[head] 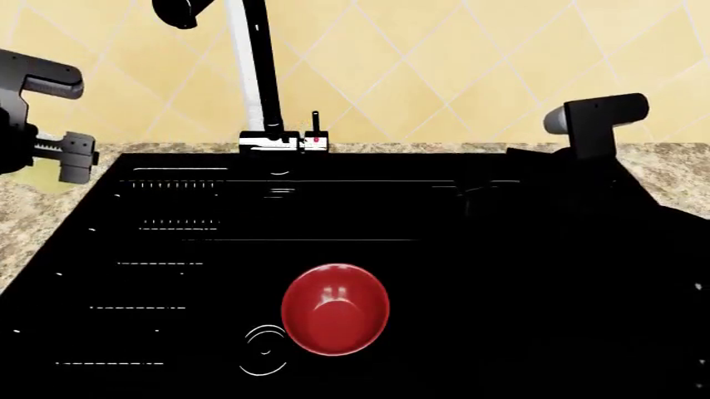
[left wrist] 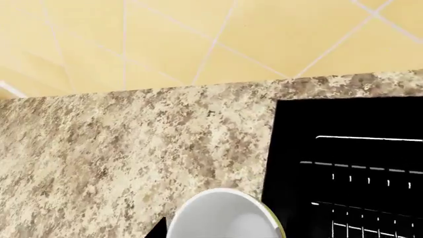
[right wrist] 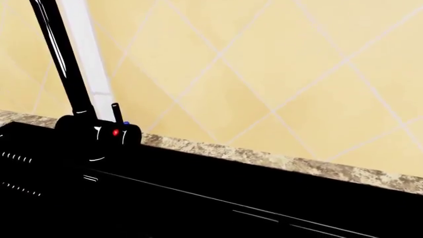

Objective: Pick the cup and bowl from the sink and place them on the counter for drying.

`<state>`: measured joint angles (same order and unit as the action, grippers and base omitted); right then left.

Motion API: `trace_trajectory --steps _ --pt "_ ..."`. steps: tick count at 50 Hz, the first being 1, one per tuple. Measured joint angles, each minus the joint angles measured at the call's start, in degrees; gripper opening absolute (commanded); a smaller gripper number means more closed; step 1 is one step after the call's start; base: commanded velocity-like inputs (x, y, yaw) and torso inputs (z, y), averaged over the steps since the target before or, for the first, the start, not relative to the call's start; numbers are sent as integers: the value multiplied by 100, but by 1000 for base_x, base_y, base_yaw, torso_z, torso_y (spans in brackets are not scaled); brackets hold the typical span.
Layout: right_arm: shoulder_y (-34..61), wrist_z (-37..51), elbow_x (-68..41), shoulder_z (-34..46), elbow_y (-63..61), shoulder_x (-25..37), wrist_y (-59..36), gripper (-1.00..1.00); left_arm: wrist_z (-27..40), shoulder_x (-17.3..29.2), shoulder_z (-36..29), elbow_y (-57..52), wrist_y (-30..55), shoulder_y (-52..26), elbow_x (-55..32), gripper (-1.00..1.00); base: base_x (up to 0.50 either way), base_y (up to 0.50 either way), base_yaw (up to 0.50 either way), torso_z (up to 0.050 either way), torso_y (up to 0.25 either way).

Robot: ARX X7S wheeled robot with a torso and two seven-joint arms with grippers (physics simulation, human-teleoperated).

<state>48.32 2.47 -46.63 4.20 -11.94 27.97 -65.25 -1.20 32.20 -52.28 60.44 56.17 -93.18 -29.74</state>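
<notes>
Glossy red bowl (head: 335, 308); glossy black sink (head: 367, 216); speckled granite counter (left wrist: 132, 144); smooth tiled wall (right wrist: 264, 64).

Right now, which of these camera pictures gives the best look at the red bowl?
The head view. The red bowl lies whole and unblocked in the black sink, beside the round drain ring. The left wrist view shows none of it, only granite, a sink corner and a white-lined cup rim. The right wrist view shows only faucet, wall and sink edge.
</notes>
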Motion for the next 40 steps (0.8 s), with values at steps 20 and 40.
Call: trace_trajectory --steps 20,40 --pt "-29 16 -20 55 55 -17 38 100 -319 -213 186 1258 -559 102 693 -100 0 0 0 0 1" --pt "-23 1 0 160 195 -63 106 100 -334 -320 728 1379 -779 442 1451 -100 0 0 0 0 0"
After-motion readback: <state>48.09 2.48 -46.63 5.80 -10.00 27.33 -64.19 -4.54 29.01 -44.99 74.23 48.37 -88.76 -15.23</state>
